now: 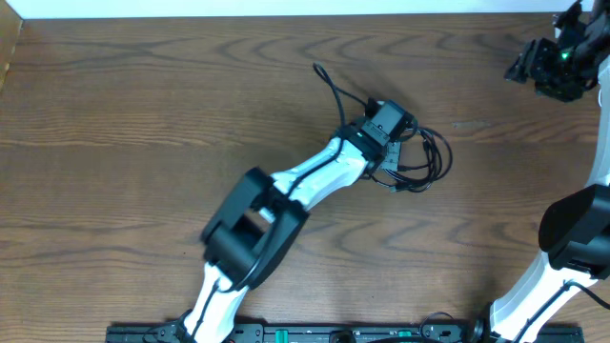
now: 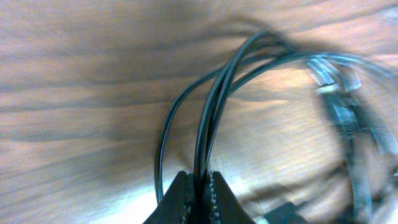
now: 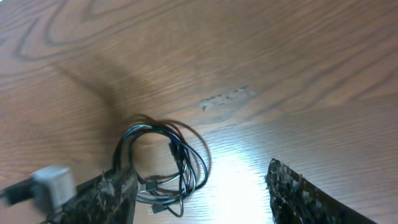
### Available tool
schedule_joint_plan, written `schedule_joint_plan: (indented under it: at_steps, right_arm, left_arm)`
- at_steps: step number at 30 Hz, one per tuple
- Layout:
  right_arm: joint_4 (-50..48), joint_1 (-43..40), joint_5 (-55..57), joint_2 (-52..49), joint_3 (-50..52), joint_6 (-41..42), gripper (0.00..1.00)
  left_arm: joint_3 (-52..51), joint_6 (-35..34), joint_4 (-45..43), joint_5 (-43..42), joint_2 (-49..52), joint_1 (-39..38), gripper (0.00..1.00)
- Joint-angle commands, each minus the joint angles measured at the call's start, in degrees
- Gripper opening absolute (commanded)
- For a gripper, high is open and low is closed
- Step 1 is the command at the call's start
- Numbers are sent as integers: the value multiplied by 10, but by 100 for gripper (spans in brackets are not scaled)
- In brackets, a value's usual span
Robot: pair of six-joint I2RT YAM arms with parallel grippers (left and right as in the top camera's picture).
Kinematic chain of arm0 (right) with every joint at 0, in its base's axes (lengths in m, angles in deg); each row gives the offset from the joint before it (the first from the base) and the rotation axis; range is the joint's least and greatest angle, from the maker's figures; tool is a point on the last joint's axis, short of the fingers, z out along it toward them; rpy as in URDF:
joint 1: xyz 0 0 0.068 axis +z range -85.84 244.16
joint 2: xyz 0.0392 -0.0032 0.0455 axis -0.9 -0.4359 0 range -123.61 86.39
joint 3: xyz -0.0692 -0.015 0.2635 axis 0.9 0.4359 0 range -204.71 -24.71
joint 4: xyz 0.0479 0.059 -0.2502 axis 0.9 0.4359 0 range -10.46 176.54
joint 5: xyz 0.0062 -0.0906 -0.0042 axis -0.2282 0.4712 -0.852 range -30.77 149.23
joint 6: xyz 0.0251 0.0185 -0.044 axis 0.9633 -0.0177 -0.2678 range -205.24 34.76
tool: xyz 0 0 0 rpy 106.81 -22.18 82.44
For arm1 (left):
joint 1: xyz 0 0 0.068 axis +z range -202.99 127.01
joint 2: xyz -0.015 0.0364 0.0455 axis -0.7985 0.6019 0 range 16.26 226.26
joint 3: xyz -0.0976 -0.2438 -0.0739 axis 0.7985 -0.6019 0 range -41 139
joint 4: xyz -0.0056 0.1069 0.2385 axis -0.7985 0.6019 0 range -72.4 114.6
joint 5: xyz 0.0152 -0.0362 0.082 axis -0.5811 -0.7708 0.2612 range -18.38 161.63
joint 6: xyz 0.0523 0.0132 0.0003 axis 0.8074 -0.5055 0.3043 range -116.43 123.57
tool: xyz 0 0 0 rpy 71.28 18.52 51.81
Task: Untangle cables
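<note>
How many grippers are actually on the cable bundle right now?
1. The left gripper is shut on strands of the cables at mid-table. The right gripper hangs open near the far right corner, apart from them.

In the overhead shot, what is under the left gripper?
The left gripper covers one side of the cables from above. Its wrist camera shows it shut on a few black strands over the table. Any plugs directly beneath it stay hidden.
</note>
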Motion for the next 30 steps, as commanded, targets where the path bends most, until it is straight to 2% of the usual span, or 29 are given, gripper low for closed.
schedule_joint_plan:
  at_steps: [1, 6, 14, 20, 30]
  right_arm:
    - [0, 19, -63, -1, 4, -50, 63]
    - [1, 31, -180, -1, 4, -113, 65]
    - [12, 36, -315, -1, 4, -171, 65]
    - [28, 58, -317, -1, 7, -200, 65]
    - [-2, 136, -299, -2, 38, -214, 66]
  left_arm:
    - [5, 78, 23, 5, -126, 14, 7]
    - [5, 90, 41, -75, -219, 43, 7]
    - [5, 51, 32, -92, -301, 102, 7]
    - [5, -28, 28, -93, -328, 149, 8]
    - [5, -70, 15, -264, -332, 211, 8]
